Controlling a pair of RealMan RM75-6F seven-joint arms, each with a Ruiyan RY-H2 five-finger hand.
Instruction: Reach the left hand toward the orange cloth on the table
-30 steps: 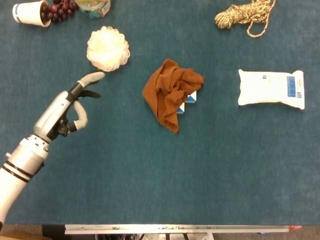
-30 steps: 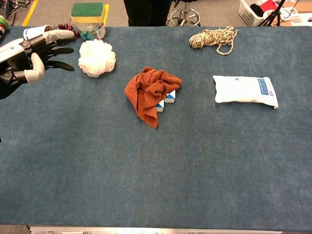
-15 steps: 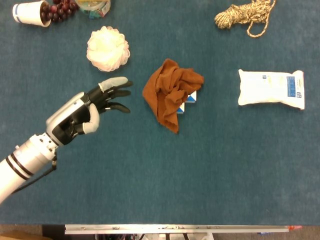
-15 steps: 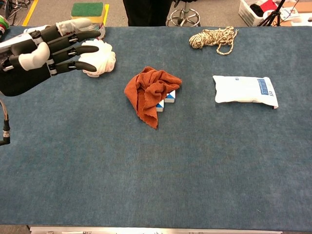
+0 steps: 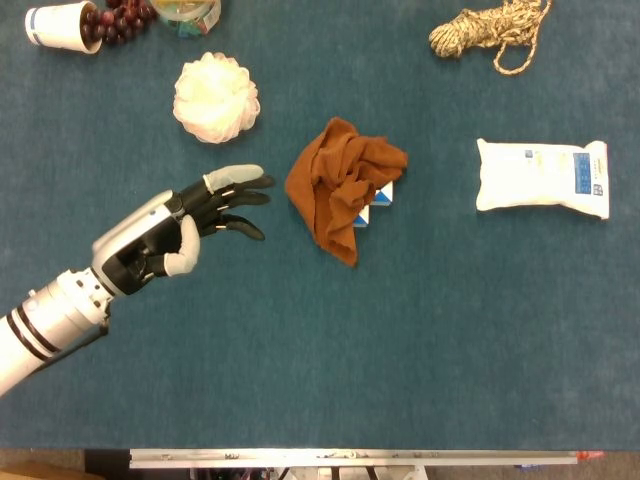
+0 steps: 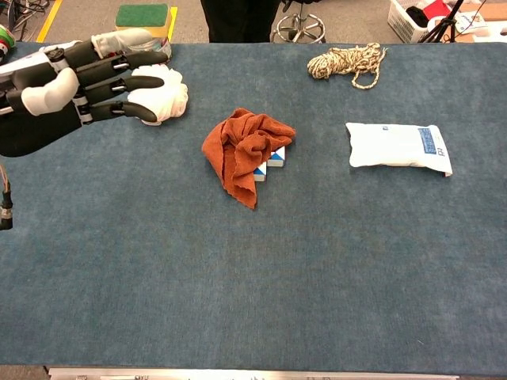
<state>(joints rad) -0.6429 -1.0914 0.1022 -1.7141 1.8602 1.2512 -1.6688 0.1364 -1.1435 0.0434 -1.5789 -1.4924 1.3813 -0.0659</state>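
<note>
The orange cloth (image 5: 343, 183) (image 6: 243, 148) lies crumpled near the middle of the blue table, draped over two small blue-and-white boxes (image 5: 378, 199). My left hand (image 5: 178, 229) (image 6: 70, 89) hovers to the cloth's left with its fingers spread and stretched toward it, holding nothing. A short gap separates the fingertips (image 5: 255, 181) from the cloth's left edge. My right hand appears in neither view.
A white mesh pouf (image 5: 215, 96) sits just behind the left hand. A paper cup (image 5: 60, 25) and dark grapes (image 5: 118, 19) are at the far left corner. A coil of rope (image 5: 490, 31) and a white packet (image 5: 542, 177) lie to the right.
The left hand swung right from beside the pouf toward the cloth and kept its fingers spread. In the last half second it edged slightly further right and nearer.
</note>
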